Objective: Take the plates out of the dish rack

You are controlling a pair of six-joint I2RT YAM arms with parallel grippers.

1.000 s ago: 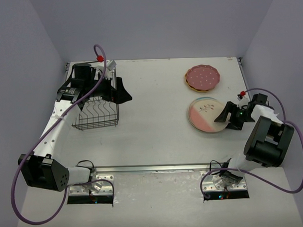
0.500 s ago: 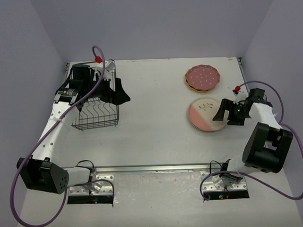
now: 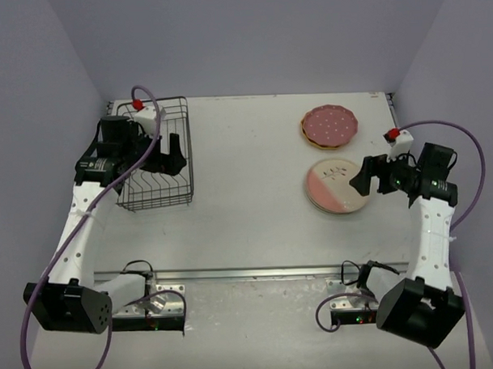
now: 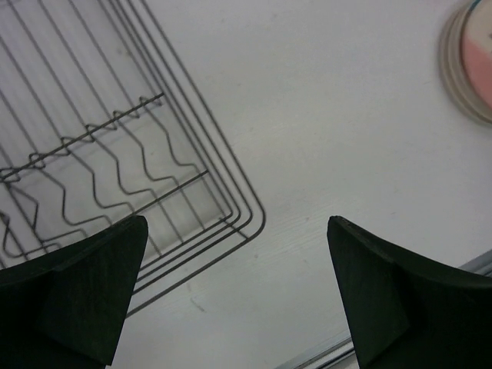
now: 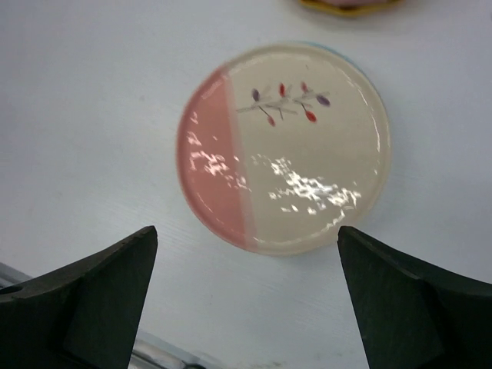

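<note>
1. Black fingers of my left gripper [image 4: 237, 223] stood spread wide, with nothing between them.
2. In my left wrist view, one finger covered part of the rack [image 4: 115, 154] and the other sat over the bare table [image 4: 330, 115].
3. Below that gripper I saw the rack's rounded corner and its wavy divider wires.
4. From above, my left gripper [image 3: 171, 152] hung over the right side of the rack [image 3: 154, 197], which stood at the far left of the table [image 3: 254, 168].
5. My right gripper [image 5: 246, 231] was also wide apart and pinched nothing.
6. It hovered over the cream plate [image 5: 284, 146], which had a pink band down one side and a small leaf sprig.
7. That plate lay flat, and my fingers were well clear of it.
8. From above, my right gripper [image 3: 368, 176] sat at the right edge of the cream plate [image 3: 336, 185], which topped a short stack on the right of the table.
9. Just behind the stack, and apart from it, lay the dotted pink plate [image 3: 330, 125].
10. It rested on a yellow plate [image 3: 305, 137], of which only the rim showed.
11. Both piles of plates lay well apart from the rack, across the table.
</note>
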